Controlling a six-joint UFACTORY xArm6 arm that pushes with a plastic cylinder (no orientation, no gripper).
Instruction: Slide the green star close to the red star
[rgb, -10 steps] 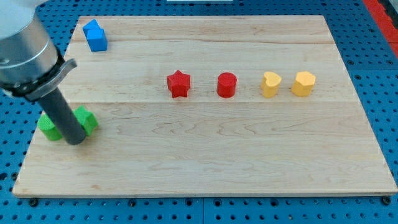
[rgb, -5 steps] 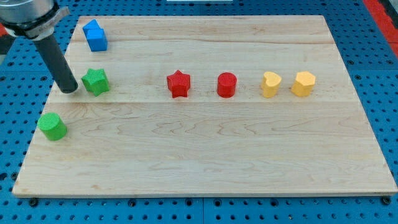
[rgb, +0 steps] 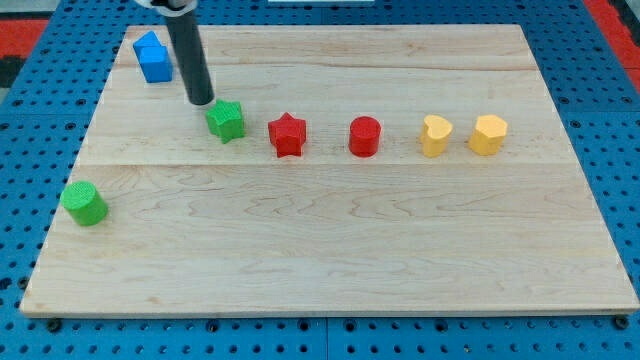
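Observation:
The green star (rgb: 227, 121) lies on the wooden board (rgb: 330, 250), just left of the red star (rgb: 287, 135) with a small gap between them. My tip (rgb: 201, 101) is at the end of the dark rod, just up and to the left of the green star, very near it; whether it touches is unclear.
A blue block (rgb: 154, 57) sits near the board's top left corner, left of the rod. A green cylinder (rgb: 84, 203) is at the left edge. A red cylinder (rgb: 365, 136) and two yellow blocks (rgb: 435, 135) (rgb: 488, 134) line up right of the red star.
The green star has slid up and then right from beside the green cylinder to next to the red star. My rod moved with it, now up and left of it.

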